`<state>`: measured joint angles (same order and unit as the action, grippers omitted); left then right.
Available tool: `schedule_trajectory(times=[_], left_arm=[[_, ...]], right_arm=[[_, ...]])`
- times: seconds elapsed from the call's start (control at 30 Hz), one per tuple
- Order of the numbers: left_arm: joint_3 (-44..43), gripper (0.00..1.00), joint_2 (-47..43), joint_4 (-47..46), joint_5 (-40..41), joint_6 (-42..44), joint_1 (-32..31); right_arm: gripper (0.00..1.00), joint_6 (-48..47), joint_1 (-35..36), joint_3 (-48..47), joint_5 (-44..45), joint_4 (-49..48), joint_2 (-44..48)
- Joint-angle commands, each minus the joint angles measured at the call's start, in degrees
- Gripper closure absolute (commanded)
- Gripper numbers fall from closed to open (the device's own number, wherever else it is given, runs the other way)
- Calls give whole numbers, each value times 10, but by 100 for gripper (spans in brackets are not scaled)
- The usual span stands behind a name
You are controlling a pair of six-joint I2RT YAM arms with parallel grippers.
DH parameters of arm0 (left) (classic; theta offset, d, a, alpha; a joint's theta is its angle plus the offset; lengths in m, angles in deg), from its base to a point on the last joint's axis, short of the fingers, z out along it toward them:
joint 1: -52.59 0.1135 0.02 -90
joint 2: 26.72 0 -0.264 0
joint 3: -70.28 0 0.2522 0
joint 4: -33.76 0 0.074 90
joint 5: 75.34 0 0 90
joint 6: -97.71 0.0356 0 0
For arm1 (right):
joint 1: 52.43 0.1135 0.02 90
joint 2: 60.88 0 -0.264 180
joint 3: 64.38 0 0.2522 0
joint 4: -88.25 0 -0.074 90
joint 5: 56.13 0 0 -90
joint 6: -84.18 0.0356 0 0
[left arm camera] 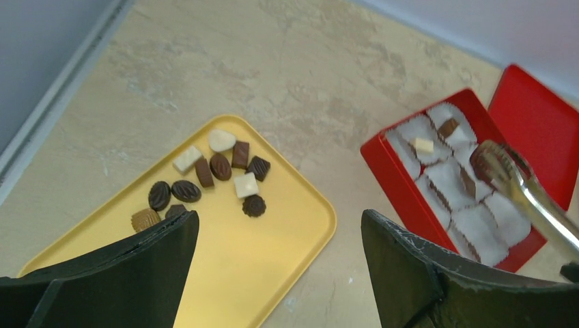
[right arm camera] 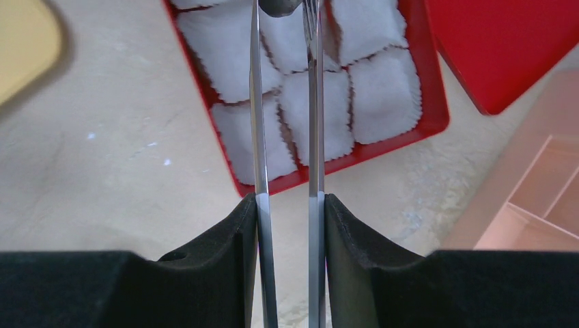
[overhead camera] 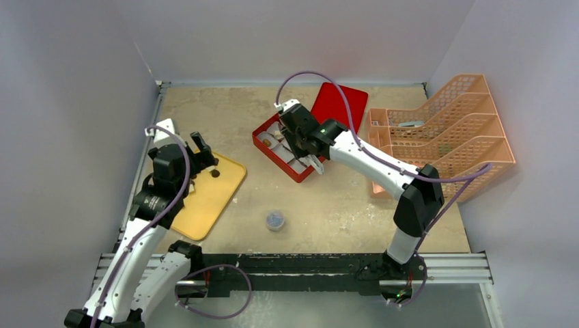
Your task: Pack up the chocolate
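top external: high behind arm bases [overhead camera: 287, 265], looking down on whole table [overhead camera: 341, 205] | left wrist: tilted ahead, yellow tray [left arm camera: 273, 246] under left gripper [left arm camera: 278, 217], red box [left arm camera: 394, 174] ahead-right | right wrist: close, down along tongs [right arm camera: 258, 123] onto red box | all share red box

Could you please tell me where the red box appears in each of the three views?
Top external: box at centre, partly hidden by the right arm.
Left wrist: box at right, beyond the yellow tray.
Right wrist: box at top centre, under the tongs.
Shared landmark: the red lid lying beside the box, seen in all three views.
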<state>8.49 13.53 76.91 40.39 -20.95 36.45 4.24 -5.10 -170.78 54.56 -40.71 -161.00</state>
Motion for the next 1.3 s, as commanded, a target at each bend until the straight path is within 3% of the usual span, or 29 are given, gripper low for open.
schedule_trajectory(times=[0.0, 0.5, 1.27], left_arm=[[1, 12, 7, -29, -63, 17, 1], [13, 12, 3, -40, -65, 20, 1], [9, 12, -2, -34, -53, 23, 1]], right_arm=[[76, -1, -34, 13, 26, -17, 29], [72, -13, -88, 10, 26, -35, -25], [55, -8, -91, -30, 42, -4, -60]])
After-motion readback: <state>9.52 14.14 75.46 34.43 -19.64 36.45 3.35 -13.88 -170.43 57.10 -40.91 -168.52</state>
